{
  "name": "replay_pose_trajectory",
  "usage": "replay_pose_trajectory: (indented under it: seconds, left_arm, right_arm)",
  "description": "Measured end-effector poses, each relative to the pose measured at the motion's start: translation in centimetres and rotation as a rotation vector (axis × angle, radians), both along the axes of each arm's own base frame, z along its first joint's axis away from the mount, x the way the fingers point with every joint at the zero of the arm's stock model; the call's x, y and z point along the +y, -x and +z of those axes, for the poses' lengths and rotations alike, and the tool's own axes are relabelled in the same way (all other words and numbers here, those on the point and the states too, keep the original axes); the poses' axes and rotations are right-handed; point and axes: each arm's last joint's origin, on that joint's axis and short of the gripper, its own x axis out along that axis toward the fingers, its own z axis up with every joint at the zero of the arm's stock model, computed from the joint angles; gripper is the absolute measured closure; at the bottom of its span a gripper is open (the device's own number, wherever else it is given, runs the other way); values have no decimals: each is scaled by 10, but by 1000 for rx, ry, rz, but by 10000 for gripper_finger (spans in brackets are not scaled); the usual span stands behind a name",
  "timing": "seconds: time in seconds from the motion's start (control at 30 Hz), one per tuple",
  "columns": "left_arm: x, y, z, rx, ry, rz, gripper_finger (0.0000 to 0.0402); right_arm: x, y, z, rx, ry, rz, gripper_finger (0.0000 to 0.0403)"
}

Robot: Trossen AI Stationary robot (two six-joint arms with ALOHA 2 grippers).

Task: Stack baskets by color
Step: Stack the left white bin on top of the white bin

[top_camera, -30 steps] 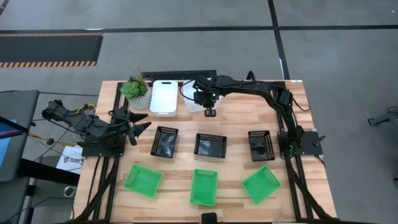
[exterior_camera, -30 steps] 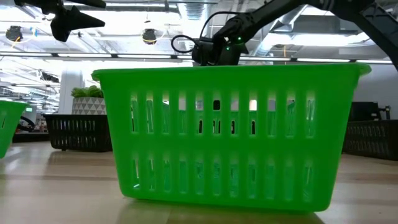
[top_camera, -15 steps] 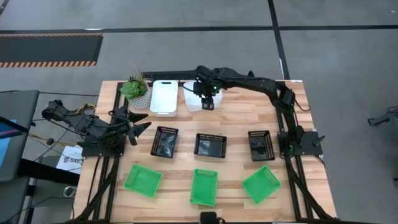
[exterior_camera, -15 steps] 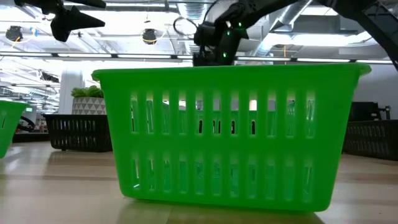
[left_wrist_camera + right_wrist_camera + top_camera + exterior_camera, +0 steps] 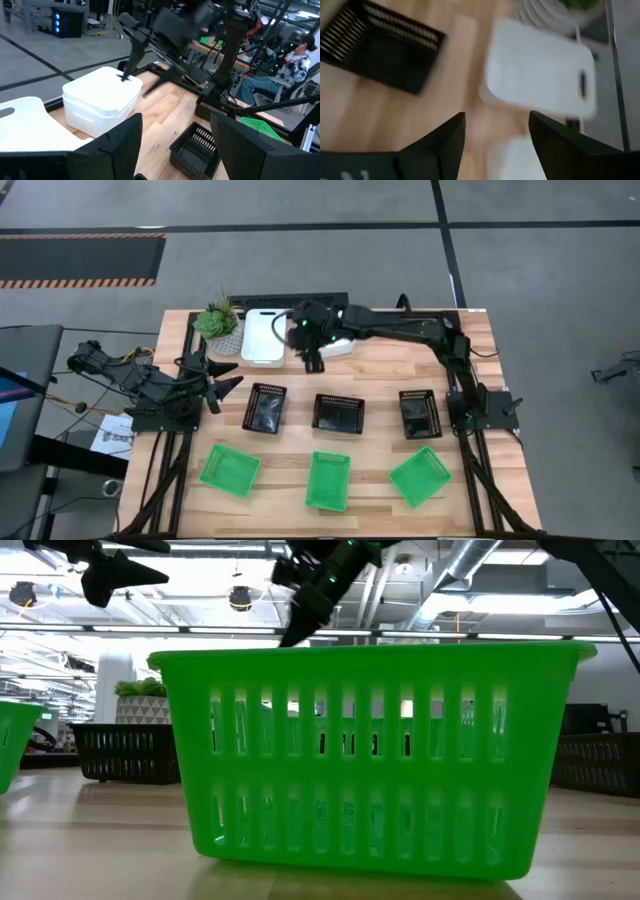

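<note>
At the table's far side a single white basket [image 5: 263, 337] rests flat next to a short stack of white baskets [image 5: 340, 347] [image 5: 102, 100]. Three black baskets [image 5: 265, 408] [image 5: 338, 413] [image 5: 420, 414] form a middle row. Three green baskets [image 5: 230, 471] [image 5: 328, 480] [image 5: 420, 476] form the near row. My right gripper [image 5: 312, 361] [image 5: 140, 80] hangs open and empty in the air, over the gap between the single white basket and the stack. My left gripper [image 5: 220, 380] waits open at the table's left edge.
A small potted plant [image 5: 216, 322] stands at the far left corner, beside the single white basket. In the low view the middle green basket [image 5: 370, 755] fills the foreground. A person sits at a bench beyond the table [image 5: 300, 65].
My right gripper has risen from the near edge of the white stack and swung toward the table's left edge, tipping up less steeply. The white stack has stayed where it was. The left arm has kept still.
</note>
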Motion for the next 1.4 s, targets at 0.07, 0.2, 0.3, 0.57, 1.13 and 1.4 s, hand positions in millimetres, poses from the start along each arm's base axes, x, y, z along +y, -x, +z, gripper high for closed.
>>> replay_pose_trajectory:
  seconds: [0.07, 0.2, 0.3, 0.57, 1.13, 1.4]
  left_arm:
    - [0, 0, 0, -4, 11, 1, 178]
    - [0, 0, 0, -7, 18, 2, 178]
    - [0, 0, 0, -12, 28, 4, 178]
    - [0, 0, 0, -14, 34, 5, 178]
    - [0, 0, -1, -4, 38, 7, 178]
    - [0, 0, -2, -3, 37, 7, 178]
  right_arm:
    - [10, -4, -3, -2, 1, 29, 163]
    - [22, -13, -5, -59, 11, 61, 163]
    - [24, -16, -15, -48, -8, 80, 163]
    - [23, -33, -44, -78, -9, 83, 163]
    - [12, -51, -84, -80, -3, 70, 163]
    - [8, -51, -83, -85, -6, 56, 163]
